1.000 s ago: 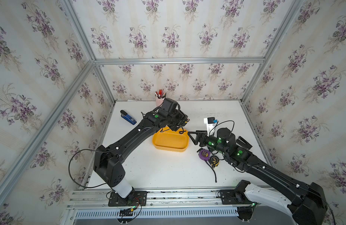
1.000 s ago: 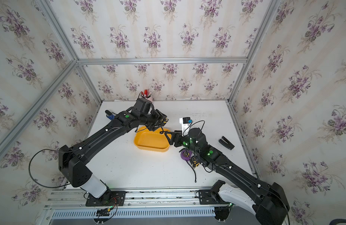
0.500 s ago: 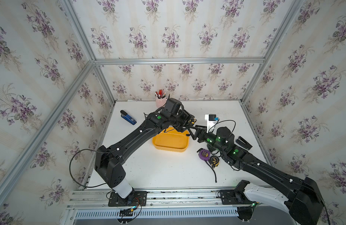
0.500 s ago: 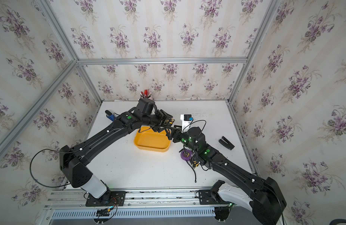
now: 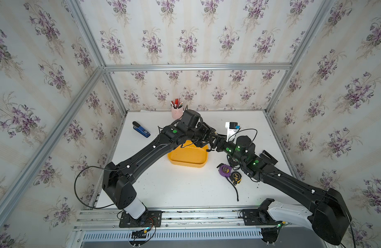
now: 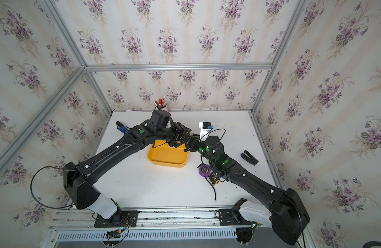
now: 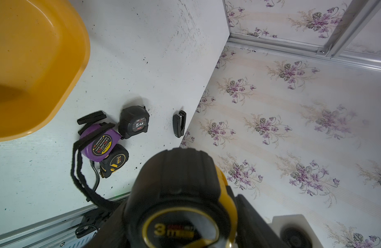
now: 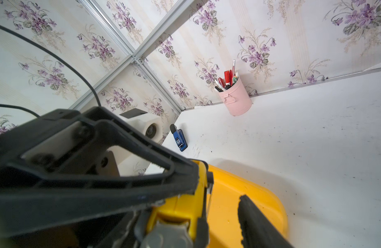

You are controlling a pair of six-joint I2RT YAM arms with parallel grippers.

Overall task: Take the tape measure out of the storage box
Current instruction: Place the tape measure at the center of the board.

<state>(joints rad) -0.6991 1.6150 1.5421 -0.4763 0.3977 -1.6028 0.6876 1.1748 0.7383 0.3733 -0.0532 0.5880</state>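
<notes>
The left gripper [image 5: 211, 135] clamps the tape [image 7: 179, 204] in the air by the box's [image 5: 186, 164] far corner, while the right gripper [image 5: 216, 141] surrounds it with an unclear grip, so releasing too early could drop it back in.

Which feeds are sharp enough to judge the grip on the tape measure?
Left wrist view: the held tape measure fills the foreground, blurred, its label soft; the purple tape measure on the table is sharp. Right wrist view: foreground equally soft, pink pen cup crisp. In both top views: even light, no glare, but the grip spot is black on black by the storage box.
</notes>
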